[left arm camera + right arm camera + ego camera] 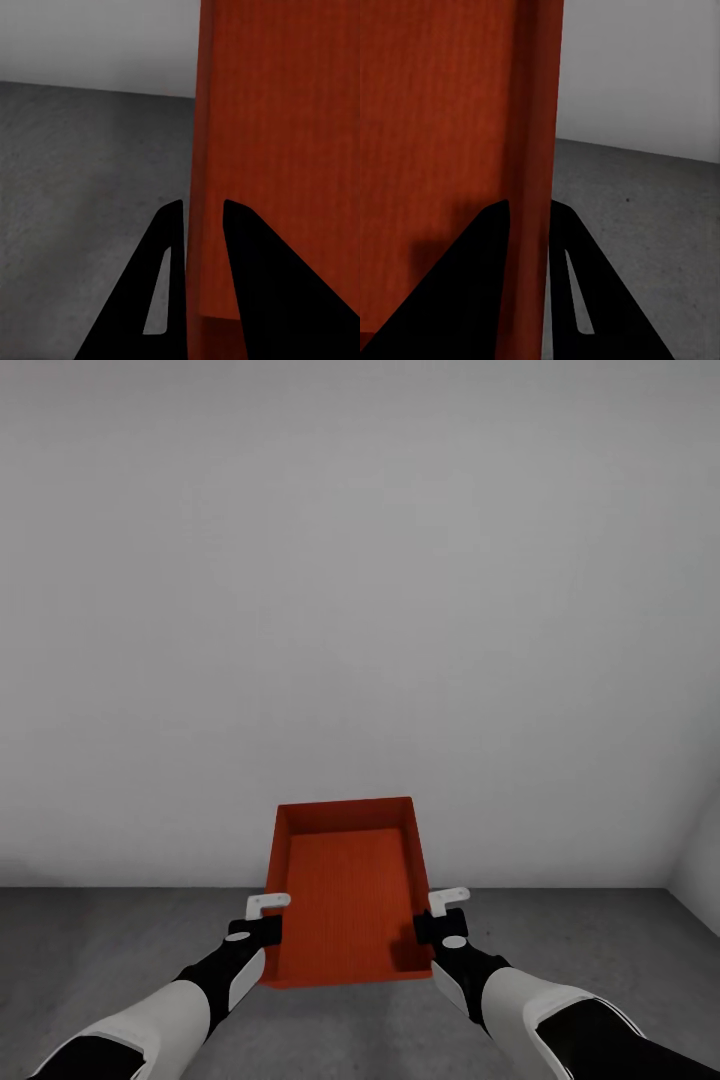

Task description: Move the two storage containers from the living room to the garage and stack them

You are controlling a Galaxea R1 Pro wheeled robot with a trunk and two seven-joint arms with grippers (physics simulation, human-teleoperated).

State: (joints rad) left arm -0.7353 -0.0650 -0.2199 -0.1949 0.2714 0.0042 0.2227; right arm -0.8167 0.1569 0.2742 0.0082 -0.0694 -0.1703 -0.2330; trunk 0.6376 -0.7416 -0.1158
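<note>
Head view: one orange-red storage container [345,895] sits lower centre of frame, carried in the air between both arms, above the dark grey concrete floor [120,940] and facing a plain pale wall [360,590]. Left gripper [262,916] pinches its left long wall, right gripper [445,912] the right one, both near the end closest to the camera. Lidless, thin walls: probably light but flexible, so a rim pinch on two opposite sides looks sensible; a one-sided hold would likely twist it. The underside is hidden.

Left wrist view: jaws closed on the container's wall [193,150], one finger on each face. Fingertips are dark silhouettes, so contact detail is hard to read.

Right wrist view: same pinch, wall [536,112] clamped between the dark jaws. Floor beyond.
</note>
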